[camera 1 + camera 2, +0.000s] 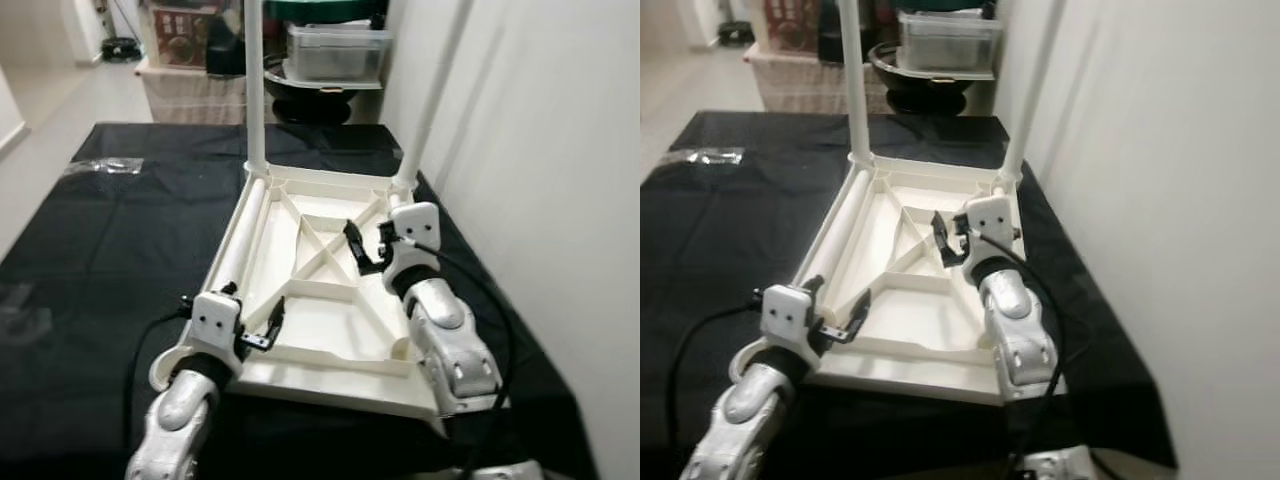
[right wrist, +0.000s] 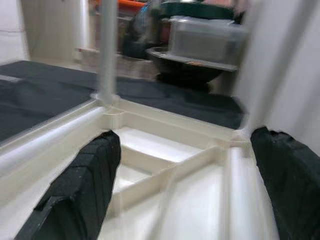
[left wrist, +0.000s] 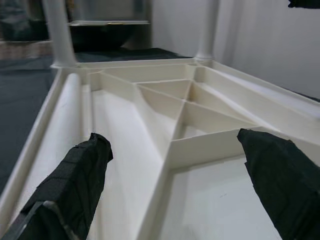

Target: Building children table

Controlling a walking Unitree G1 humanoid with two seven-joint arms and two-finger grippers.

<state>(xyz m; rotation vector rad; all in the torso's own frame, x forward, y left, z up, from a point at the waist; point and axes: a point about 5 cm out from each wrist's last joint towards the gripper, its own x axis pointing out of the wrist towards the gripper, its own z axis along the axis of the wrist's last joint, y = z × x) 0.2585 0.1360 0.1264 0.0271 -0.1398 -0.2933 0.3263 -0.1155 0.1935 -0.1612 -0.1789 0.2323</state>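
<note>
The tabletop point(image 1: 330, 300) lies upside down on my black table point(image 1: 90, 250), two legs point(image 1: 254, 90) standing at its far corners; my left hand point(image 1: 262, 330) and right hand point(image 1: 365, 245) hover open over its ribs.

Cream plastic tabletop point(image 1: 330, 330) lying upside down on black cloth, two legs point(image 1: 254, 90) upright at far corners

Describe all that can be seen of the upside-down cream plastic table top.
The cream plastic table top lies upside down on the black cloth, ribbed underside facing up with diagonal braces. Two white legs stand upright in its far corners; a loose leg lies along its left rim. Both open grippers, left and right, hover over it.
</note>
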